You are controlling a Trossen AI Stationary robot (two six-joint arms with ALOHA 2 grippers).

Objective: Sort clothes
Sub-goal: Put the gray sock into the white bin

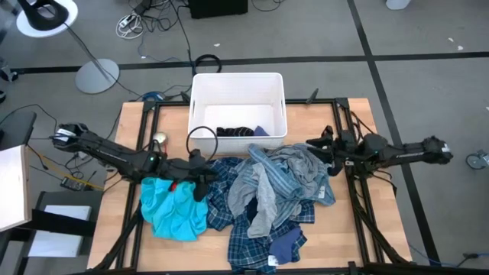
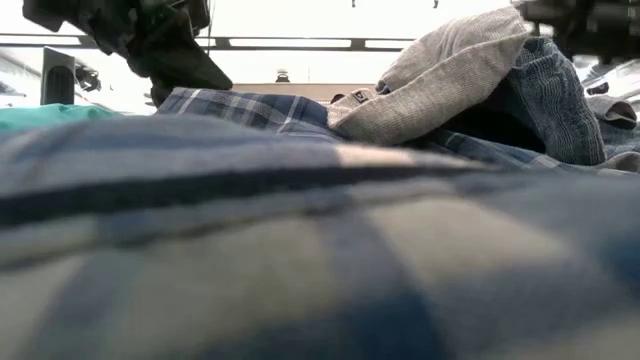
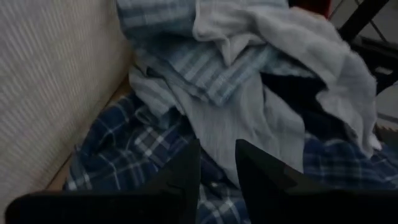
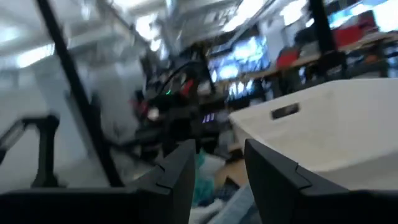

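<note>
The clothes (image 1: 263, 195) lie heaped on the bench (image 1: 130, 122) in front of the white bin (image 1: 238, 93), which holds small dark socks (image 1: 234, 131). The left pincer (image 1: 203, 180) hovers well above where the turquoise shirt (image 1: 173, 208) and a plaid shirt (image 1: 221, 191) meet, fingers narrowly apart, holding nothing. The right pincer (image 1: 315, 145) hovers at the grey-blue striped garment (image 1: 271, 179), also narrowly parted and empty

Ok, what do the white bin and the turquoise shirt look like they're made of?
The white rectangular bin looks like smooth moulded plastic: rigid straight walls, rounded rim. The bright turquoise shirt looks like soft matte knit fabric, probably cotton, lying in loose crumpled folds.
</note>
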